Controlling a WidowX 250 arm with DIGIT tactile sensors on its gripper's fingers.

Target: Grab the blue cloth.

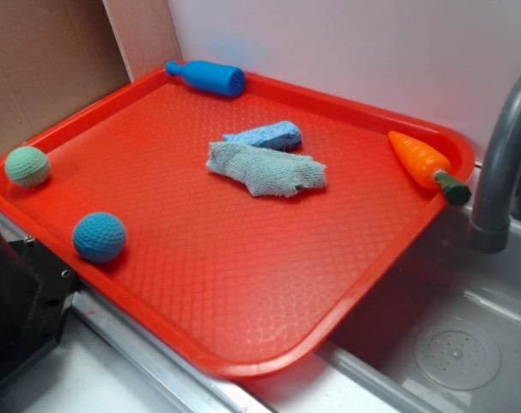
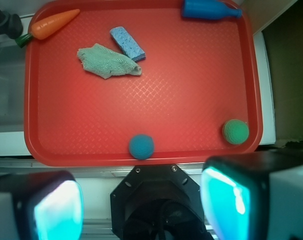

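A large red plastic tray [image 1: 243, 284] with a fine diamond-embossed floor and a raised rim fills most of both views, resting partly over the edge of a grey metal sink basin [image 1: 467, 344], beside a curved grey faucet pipe [image 1: 501, 163]. Behind the tray stands a plain white wall [image 1: 346, 43], with a brown cardboard panel [image 1: 37, 69] leaning at the far left corner. The pale grey-blue terry cloth rag [image 1: 265, 169] lies crumpled and flat near the middle of the tray's far half, touching the brighter blue rectangular porous sponge [image 1: 266, 136] just behind it. A smooth blue plastic bottle [image 1: 207, 77] lies on its side against the back rim, and an orange toy carrot with a green stem [image 1: 425, 163] lies near the right rim by the faucet. A green textured ball [image 1: 27, 166] sits near the left corner and a blue textured ball [image 1: 99, 237] near the front rim. In the wrist view the gripper [image 2: 141, 205] hangs above the tray's near edge, its two fingers [image 2: 51, 210] spread wide apart and holding nothing, well away from the cloth.
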